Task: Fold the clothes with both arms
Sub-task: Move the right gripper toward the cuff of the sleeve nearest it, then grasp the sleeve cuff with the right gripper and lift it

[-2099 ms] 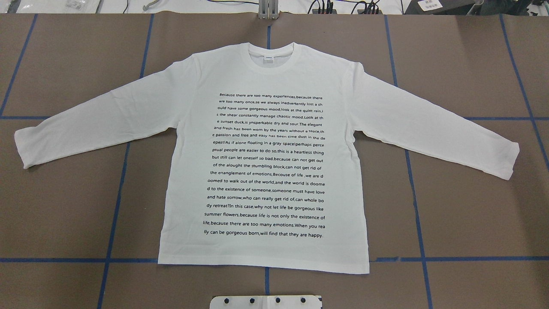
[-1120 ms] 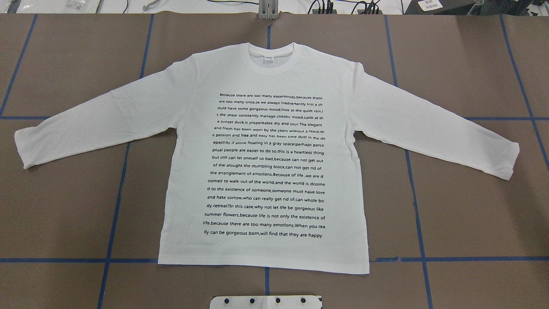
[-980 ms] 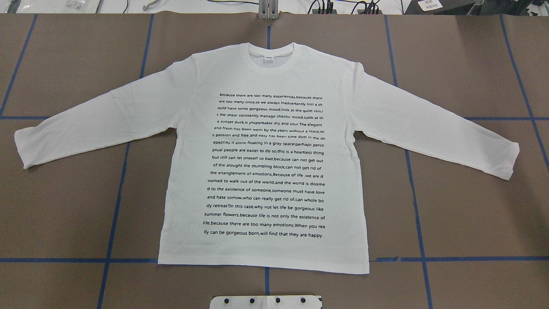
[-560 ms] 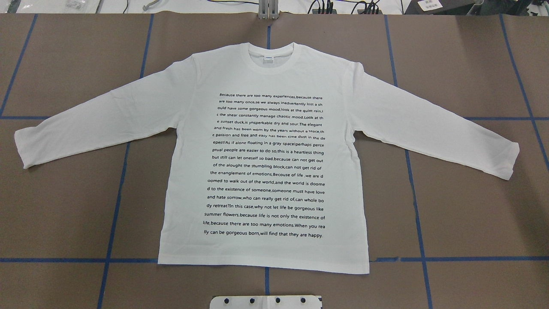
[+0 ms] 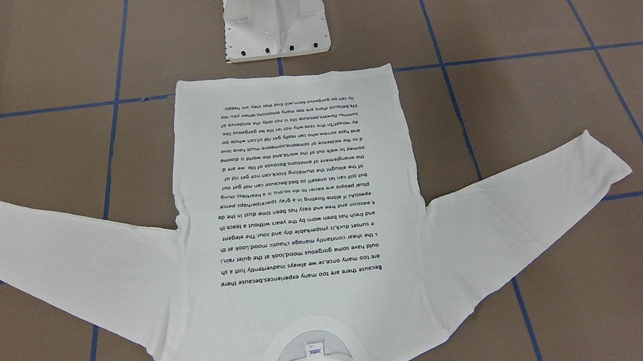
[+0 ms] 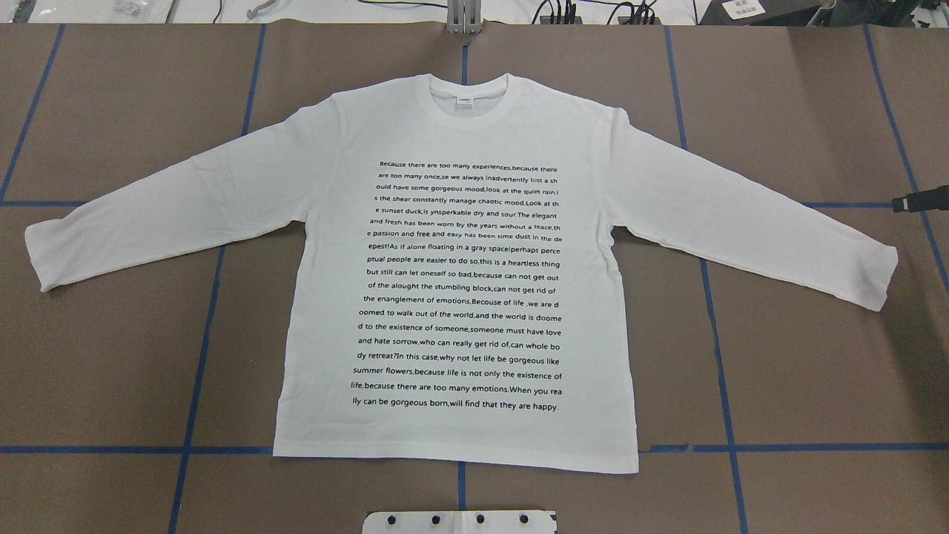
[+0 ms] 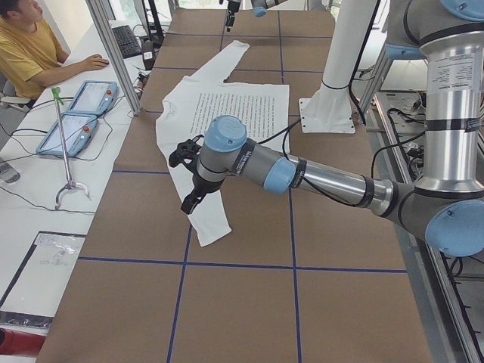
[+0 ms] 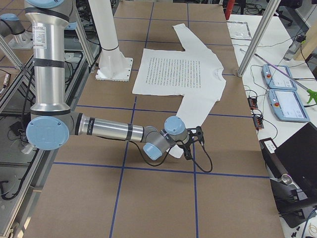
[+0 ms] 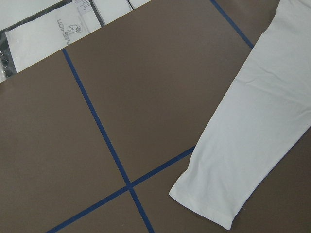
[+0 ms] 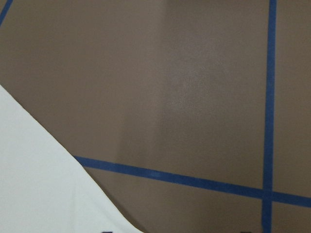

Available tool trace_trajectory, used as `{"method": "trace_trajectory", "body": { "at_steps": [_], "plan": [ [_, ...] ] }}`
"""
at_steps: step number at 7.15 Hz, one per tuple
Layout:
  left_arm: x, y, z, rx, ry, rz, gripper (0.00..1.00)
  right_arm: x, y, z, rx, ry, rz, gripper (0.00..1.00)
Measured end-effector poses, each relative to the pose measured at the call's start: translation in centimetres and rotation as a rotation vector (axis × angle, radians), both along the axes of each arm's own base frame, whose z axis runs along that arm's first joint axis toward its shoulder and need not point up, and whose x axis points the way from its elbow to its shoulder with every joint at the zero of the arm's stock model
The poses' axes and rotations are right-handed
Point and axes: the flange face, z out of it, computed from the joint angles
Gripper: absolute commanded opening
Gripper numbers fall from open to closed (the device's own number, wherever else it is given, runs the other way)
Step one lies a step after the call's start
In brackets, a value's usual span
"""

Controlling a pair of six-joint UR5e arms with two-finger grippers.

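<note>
The white long-sleeved shirt (image 6: 460, 282) lies spread flat, print up, on the brown surface (image 6: 815, 371), unmoved and unfolded. What is new is that the right gripper (image 6: 918, 202) has edged into the overhead view, near the shirt's sleeve cuff (image 6: 882, 278). The left gripper (image 7: 190, 198) hangs near the opposite cuff (image 9: 209, 204). The right gripper's jaws are apart; I cannot tell whether the left gripper's are. The right gripper's sleeve grasp looks imminent.

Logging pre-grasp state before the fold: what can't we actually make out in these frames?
- Left end effector: only in exterior left view, side-on.
- Right end effector: small in exterior right; overhead's right edge cuts off all but a black tip.
- Neck tag on the shirt: print too small in every view.
- Shirt's underside: hidden against the table.
</note>
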Motion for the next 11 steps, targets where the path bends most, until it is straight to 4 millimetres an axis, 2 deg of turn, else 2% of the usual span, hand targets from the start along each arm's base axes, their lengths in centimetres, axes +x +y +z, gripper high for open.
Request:
{"method": "trace_trajectory", "body": {
  "at_steps": [2, 4, 6, 7, 8, 9, 10, 11],
  "plan": [
    [0.0, 0.1, 0.0, -0.001, 0.004, 0.002, 1.0, -2.7, 0.5, 1.4, -0.012, 0.004, -0.012, 0.89],
    [0.1, 0.1, 0.0, -0.001, 0.013, 0.007, 1.0, -3.7, 1.8, 2.5, -0.026, 0.011, -0.041, 0.87],
    [0.2, 0.2, -0.1, -0.002, 0.027, 0.014, 1.0, -4.1, 2.9, 3.3, -0.039, 0.019, -0.059, 0.77],
    [0.2, 0.2, 0.0, -0.003, 0.028, 0.014, 1.0, -4.2, 3.3, 3.6, -0.041, 0.02, -0.063, 0.69],
    [0.2, 0.3, 0.1, -0.005, 0.029, 0.014, 1.0, -4.3, 3.7, 3.8, -0.04, 0.019, -0.068, 0.55],
    [0.2, 0.4, 0.2, -0.007, 0.029, 0.014, 1.0, -4.3, 4.1, 4.1, -0.043, 0.02, -0.071, 0.38],
    [0.1, 0.5, 0.3, -0.007, 0.029, 0.015, 1.0, -4.2, 4.2, 4.2, -0.044, 0.021, -0.071, 0.15],
    [0.1, 0.7, 0.5, -0.01, 0.028, 0.015, 1.0, -4.2, 4.3, 4.3, -0.045, 0.021, -0.071, 0.0]
  ]
}}
